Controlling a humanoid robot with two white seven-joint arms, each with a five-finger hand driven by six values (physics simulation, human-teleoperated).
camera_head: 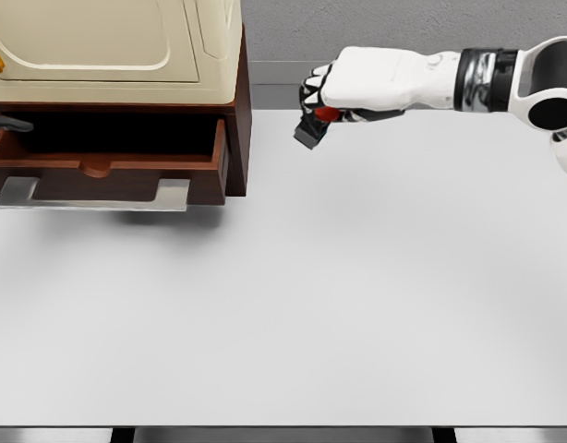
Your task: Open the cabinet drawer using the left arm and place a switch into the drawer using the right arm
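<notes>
A brown cabinet (pixel 235 111) with a cream upper body stands at the far left of the table. Its drawer (pixel 108 173) is pulled out, showing a dark interior, and has a flat silver handle (pixel 94 195) on its front. My right hand (pixel 313 109) hovers above the table to the right of the cabinet, about level with the drawer, shut on a small dark grey switch (pixel 309 134) with a red part. A dark finger-like tip (pixel 8 123) pokes in from the left edge beside the drawer's left corner; I cannot tell whether it belongs to my left hand.
The white table (pixel 293 305) spreads from the cabinet to the near edge. A grey wall (pixel 376 28) runs behind it. My right forearm (pixel 505 78) reaches in from the upper right.
</notes>
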